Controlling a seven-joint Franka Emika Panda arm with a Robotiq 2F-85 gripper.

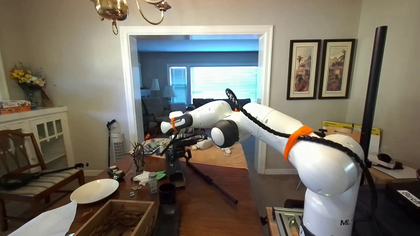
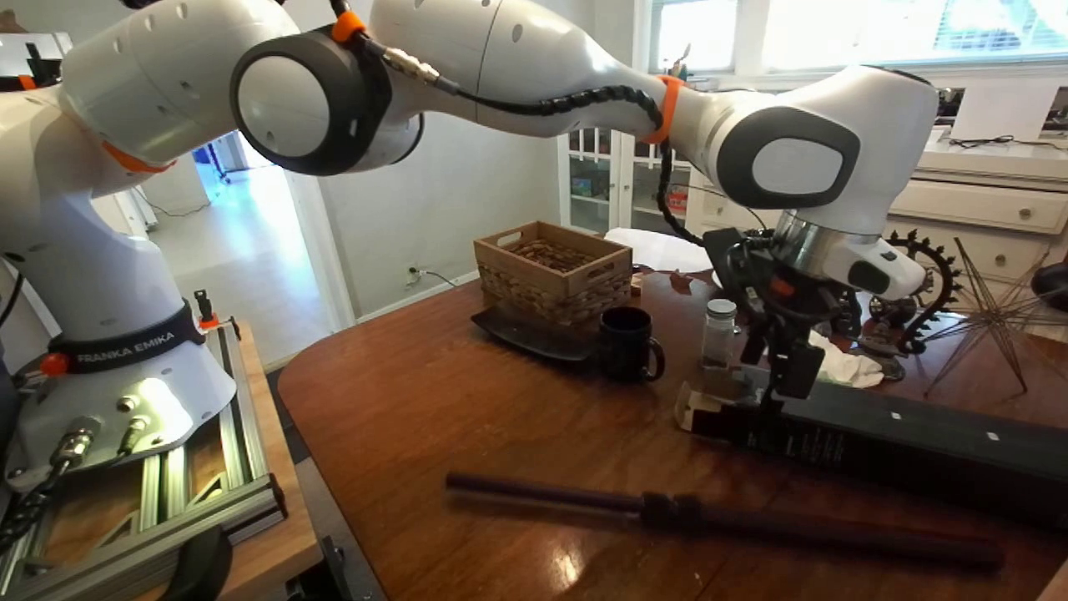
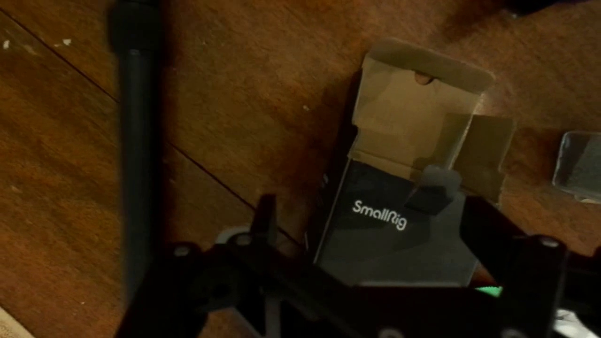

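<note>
Closest to the wrist camera is the gripper (image 3: 370,206) itself, dark fingers (image 3: 490,230) spread wide and not clamped on anything. What'd worry me: the finger on the right of that view looks lined up with the edge of the black SmallRig box (image 3: 375,241), so going lower could jab the top instead of clearing the side. Those open cardboard flaps (image 3: 413,117) look thin too, so they'd probably crumple or snag if a fingertip caught one. And the glass jar (image 2: 718,338) stands near the open end, so a sloppy sideways nudge might tip it. As for where stuff sits: box lies flat on the table (image 2: 375,401), under the fingers in an exterior view and, from the wrist, mostly between them, with its open end reaching out past the tips. Can't tell if either finger is touching it.
</note>
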